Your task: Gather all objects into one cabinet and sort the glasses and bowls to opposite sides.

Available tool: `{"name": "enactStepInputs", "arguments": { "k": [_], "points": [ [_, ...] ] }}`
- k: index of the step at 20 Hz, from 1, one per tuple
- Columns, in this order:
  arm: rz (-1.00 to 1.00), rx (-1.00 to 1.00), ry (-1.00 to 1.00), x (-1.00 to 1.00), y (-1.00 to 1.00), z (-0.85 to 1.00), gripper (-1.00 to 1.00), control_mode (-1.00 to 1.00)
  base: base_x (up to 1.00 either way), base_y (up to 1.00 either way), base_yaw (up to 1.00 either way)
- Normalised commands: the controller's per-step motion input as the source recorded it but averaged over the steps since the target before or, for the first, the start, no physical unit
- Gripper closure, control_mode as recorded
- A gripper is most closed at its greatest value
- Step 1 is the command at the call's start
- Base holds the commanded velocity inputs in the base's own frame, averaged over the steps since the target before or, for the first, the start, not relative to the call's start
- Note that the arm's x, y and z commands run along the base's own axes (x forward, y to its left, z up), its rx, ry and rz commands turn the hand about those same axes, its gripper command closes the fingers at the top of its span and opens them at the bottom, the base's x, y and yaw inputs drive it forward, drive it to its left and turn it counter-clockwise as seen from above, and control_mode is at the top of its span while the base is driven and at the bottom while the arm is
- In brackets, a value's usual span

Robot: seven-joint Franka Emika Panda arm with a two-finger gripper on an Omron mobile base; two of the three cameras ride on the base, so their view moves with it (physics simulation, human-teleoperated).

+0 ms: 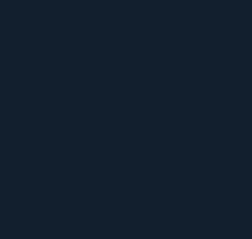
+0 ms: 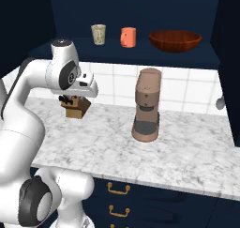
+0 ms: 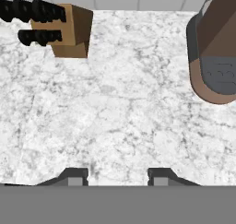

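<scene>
An open upper cabinet has a dark blue shelf (image 2: pixel 117 53). An orange-red mug (image 2: pixel 128 37) stands upright near the shelf's middle. To its right on the same shelf sits the wide orange-brown bowl (image 2: pixel 175 41). A cream speckled cup (image 2: pixel 98 34) stands left of the mug. My gripper (image 3: pixel 117 177) points down at the marble counter (image 3: pixel 115 108), well below the shelf. It is open, with nothing between its fingertips (image 3: pixel 76 177). My arm's wrist (image 2: pixel 65 70) hangs over the counter's left part.
A brown coffee machine (image 2: pixel 146 105) stands mid-counter, at the right in the hand view as coffee machine (image 3: pixel 214 52). A wooden knife block (image 2: pixel 77 109) with black handles sits behind my hand. A dark cabinet door (image 2: pixel 229 72) hangs open at right. Drawers (image 2: pixel 117 189) lie below.
</scene>
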Motion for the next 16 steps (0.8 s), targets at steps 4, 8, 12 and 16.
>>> {"name": "enactStepInputs", "arguments": {
  "k": [4,8,12,16],
  "points": [
    [0.0,0.0,0.0,0.0,0.0,0.0,-1.0,1.0,-0.03,0.0,0.0],
    [0.0,0.0,0.0,0.0,0.0,0.0,-1.0,1.0,-0.29,-0.01,0.0],
    [0.0,0.0,0.0,0.0,0.0,0.0,-1.0,1.0,-0.83,-0.16,0.0],
    [0.0,0.0,0.0,0.0,0.0,0.0,-1.0,1.0,-0.97,-0.29,0.0]
  ]
}}
